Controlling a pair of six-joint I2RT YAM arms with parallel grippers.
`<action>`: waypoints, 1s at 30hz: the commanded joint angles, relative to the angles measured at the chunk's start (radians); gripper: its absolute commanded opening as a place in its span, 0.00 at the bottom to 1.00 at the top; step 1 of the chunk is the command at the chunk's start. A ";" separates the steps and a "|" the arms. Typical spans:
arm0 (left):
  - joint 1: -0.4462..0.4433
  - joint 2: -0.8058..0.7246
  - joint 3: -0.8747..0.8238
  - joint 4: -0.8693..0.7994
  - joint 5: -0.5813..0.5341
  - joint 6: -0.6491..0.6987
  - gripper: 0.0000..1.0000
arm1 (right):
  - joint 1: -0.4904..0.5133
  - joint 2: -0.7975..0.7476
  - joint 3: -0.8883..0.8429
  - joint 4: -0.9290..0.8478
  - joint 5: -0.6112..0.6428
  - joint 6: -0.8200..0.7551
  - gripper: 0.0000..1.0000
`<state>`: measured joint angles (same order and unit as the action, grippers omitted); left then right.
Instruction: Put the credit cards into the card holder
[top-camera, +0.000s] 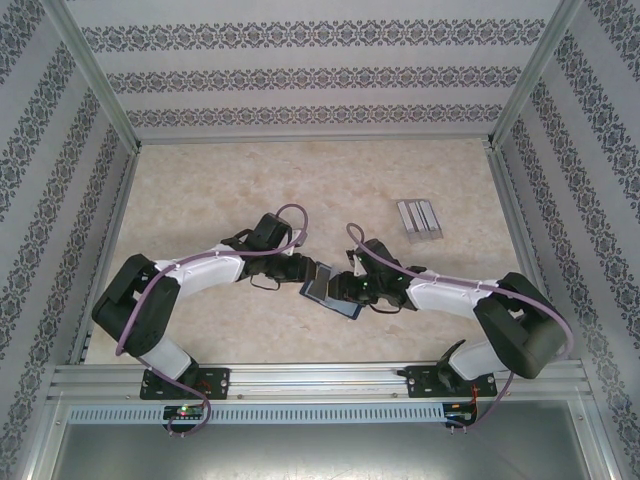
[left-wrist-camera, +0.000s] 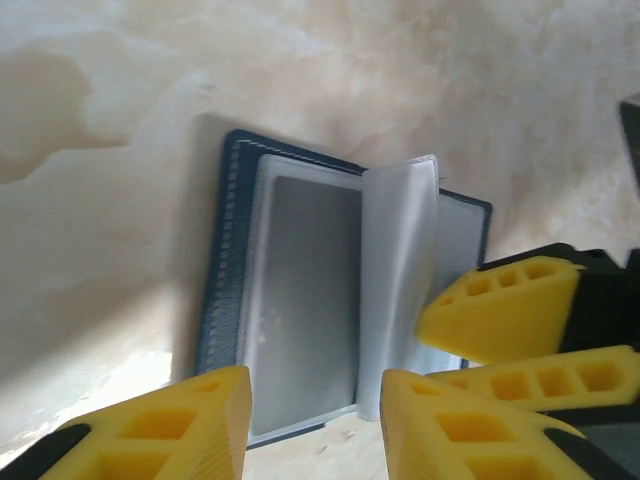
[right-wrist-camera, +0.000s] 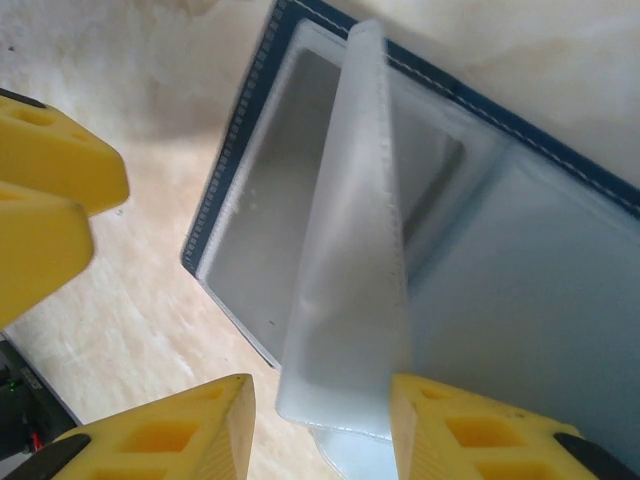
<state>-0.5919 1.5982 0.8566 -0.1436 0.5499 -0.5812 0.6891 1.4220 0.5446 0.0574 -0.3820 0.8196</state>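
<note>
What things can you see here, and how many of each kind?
Robot arms: 2
Navy card holder, lying open: 1
Grey card in a clear pocket: 1
Clear slotted rack: 1
Total: 5
</note>
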 joint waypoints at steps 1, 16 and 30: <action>-0.033 0.018 -0.007 0.070 0.067 0.014 0.41 | -0.008 -0.044 -0.057 0.056 0.024 0.042 0.41; -0.097 0.131 0.090 0.042 0.058 0.045 0.43 | -0.059 -0.195 -0.161 0.061 0.010 0.060 0.41; -0.248 0.158 0.261 -0.232 -0.196 0.233 0.53 | -0.399 -0.479 -0.158 -0.226 -0.096 -0.068 0.43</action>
<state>-0.7879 1.7317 1.0698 -0.2638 0.4614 -0.4427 0.3237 0.9329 0.3645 -0.0677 -0.4274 0.8257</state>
